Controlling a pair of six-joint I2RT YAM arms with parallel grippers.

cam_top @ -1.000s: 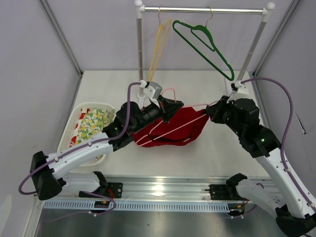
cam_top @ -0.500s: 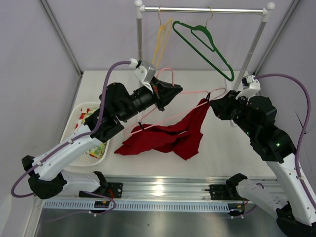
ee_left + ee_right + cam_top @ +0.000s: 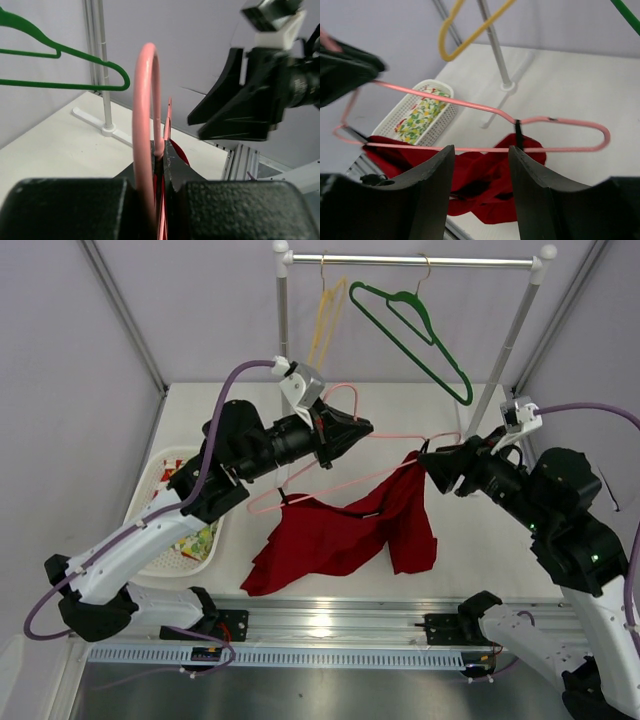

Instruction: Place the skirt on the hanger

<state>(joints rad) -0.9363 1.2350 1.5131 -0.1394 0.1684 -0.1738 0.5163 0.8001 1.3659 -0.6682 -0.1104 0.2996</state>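
My left gripper (image 3: 350, 427) is shut on the neck of the pale pink hanger (image 3: 320, 487), just below its hook (image 3: 145, 100), and holds it up in the air. The red skirt (image 3: 340, 535) hangs from the hanger's upper arms by thin black loops and droops toward the table's front. At the hanger's right end my right gripper (image 3: 430, 460) stands open. In the right wrist view the lower bar of the hanger (image 3: 470, 148) crosses just beyond its spread fingertips (image 3: 481, 165), with the skirt (image 3: 490, 185) below. Nothing is pinched there.
A clothes rack (image 3: 420, 260) stands at the back with a yellow hanger (image 3: 325, 325) and a dark green hanger (image 3: 420, 335) on its rail. A white basket (image 3: 165, 460) holding floral cloth (image 3: 417, 117) sits at the left. The rack's right post (image 3: 505, 360) stands close behind my right arm.
The hanger rose higher with the skirt, which now dangles instead of lying bunched. My right gripper went from shut on the hanger's right end to open and rose.
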